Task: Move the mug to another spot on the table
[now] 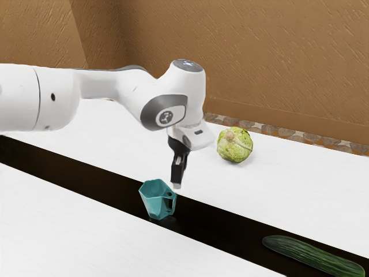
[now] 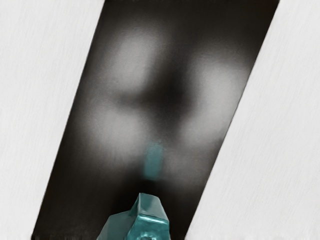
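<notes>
Mug teal, slightly tilted, over the black strip between the white counter slabs | tool points down, tip right at the mug's rim on the exterior view's right side | I can't tell whether it's clenched or released | lettuce and cucumber well apart from mug

Arm outstretched, wrist bent, jaws pointing down
</notes>
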